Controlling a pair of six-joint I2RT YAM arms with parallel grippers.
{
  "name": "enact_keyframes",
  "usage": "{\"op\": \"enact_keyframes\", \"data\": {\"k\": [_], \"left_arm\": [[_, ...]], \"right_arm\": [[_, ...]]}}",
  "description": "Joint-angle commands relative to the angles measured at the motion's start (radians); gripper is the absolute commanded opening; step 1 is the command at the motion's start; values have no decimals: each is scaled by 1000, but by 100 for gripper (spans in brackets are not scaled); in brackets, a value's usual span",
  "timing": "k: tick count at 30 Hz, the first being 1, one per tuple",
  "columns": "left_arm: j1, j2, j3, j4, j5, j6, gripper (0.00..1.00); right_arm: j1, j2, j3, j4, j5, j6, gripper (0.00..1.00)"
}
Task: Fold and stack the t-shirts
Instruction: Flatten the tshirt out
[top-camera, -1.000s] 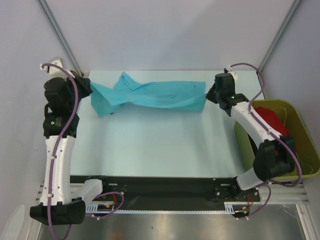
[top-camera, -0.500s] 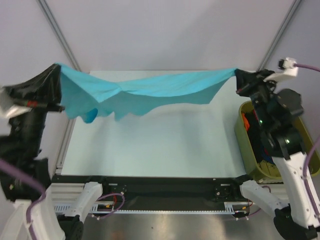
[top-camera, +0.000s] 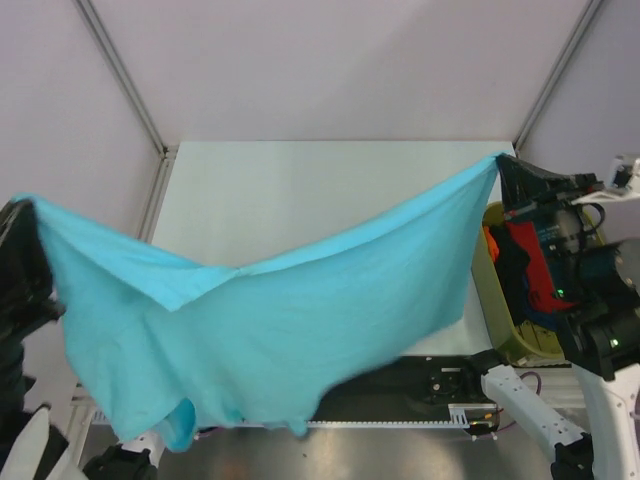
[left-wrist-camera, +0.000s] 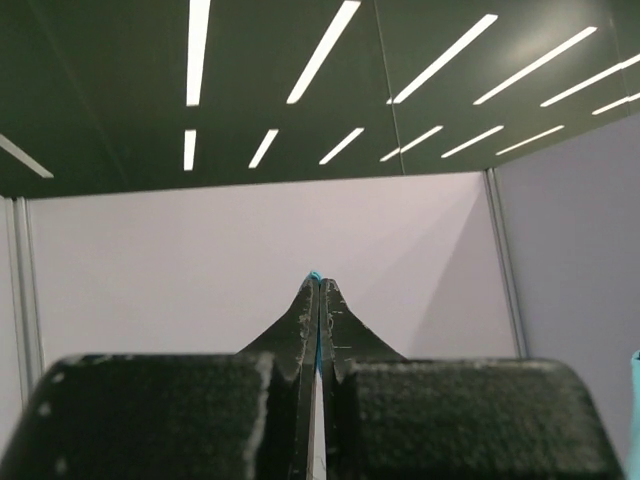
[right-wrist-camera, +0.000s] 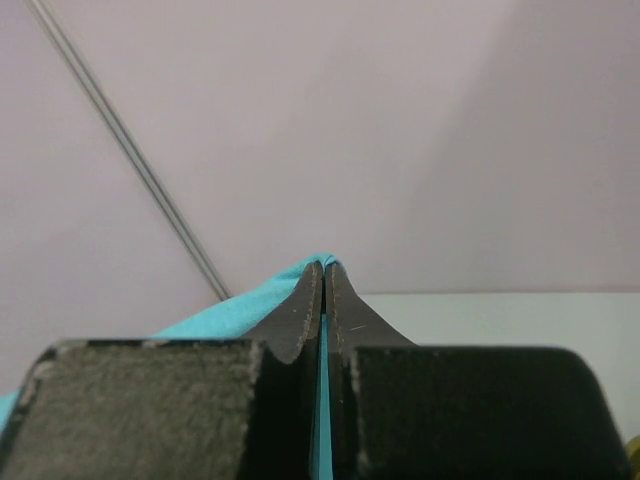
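Observation:
The turquoise t-shirt (top-camera: 290, 330) hangs spread in the air, high above the table, between my two grippers. My left gripper (top-camera: 22, 205) is shut on its left corner; a sliver of turquoise shows between the tips in the left wrist view (left-wrist-camera: 315, 280). My right gripper (top-camera: 503, 162) is shut on its right corner, with turquoise cloth pinched between the fingers in the right wrist view (right-wrist-camera: 323, 268). The shirt sags in the middle and its lower edge hides the near table edge. Red, dark blue and orange shirts (top-camera: 530, 265) lie in the tub at the right.
The olive-green plastic tub (top-camera: 492, 300) stands at the table's right edge, under my right arm. The pale table (top-camera: 320, 190) shows behind the hanging shirt. Frame posts rise at the back corners.
Both grippers have lifted the turquoise shirt off the far table and pulled it up and toward the near side; it has opened from a bunched strip into a wide hanging sheet.

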Motion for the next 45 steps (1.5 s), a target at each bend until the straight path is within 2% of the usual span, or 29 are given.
{"op": "enact_keyframes", "data": {"k": [1, 7, 8, 10, 13, 18, 19, 25, 29, 32, 40, 45], "left_arm": [[-6, 126, -121, 59, -25, 38, 0], [-6, 318, -274, 129, -100, 83, 0], [-6, 345, -337, 154, -129, 83, 0], [-4, 419, -442, 298, -177, 142, 0], [2, 551, -539, 359, -203, 155, 0], [39, 809, -561, 435, -189, 118, 0], [42, 902, -546, 442, -202, 110, 0], [54, 1161, -446, 441, -228, 32, 0], [59, 1250, -388, 395, -243, -52, 0], [59, 1281, -339, 351, -208, -120, 0], [59, 1262, -304, 277, -205, -299, 1], [60, 1321, -204, 243, -162, -306, 0]], "right_arm": [[1, 89, -40, 48, 17, -38, 0], [-5, 328, -132, 255, 45, -82, 0], [-10, 367, -134, 273, 46, -89, 0], [-21, 486, -163, 382, 51, -95, 0], [-37, 653, -177, 499, 57, -90, 0], [-70, 939, -119, 634, 39, -116, 0], [-80, 1030, -102, 646, 33, -118, 0], [-168, 1278, 99, 596, -41, -127, 0], [-208, 1427, 214, 559, -119, -104, 0], [-228, 1508, 337, 446, -142, -86, 0], [-283, 1597, 524, 297, -222, -47, 0], [-297, 1557, 504, 257, -118, -47, 0]]}}
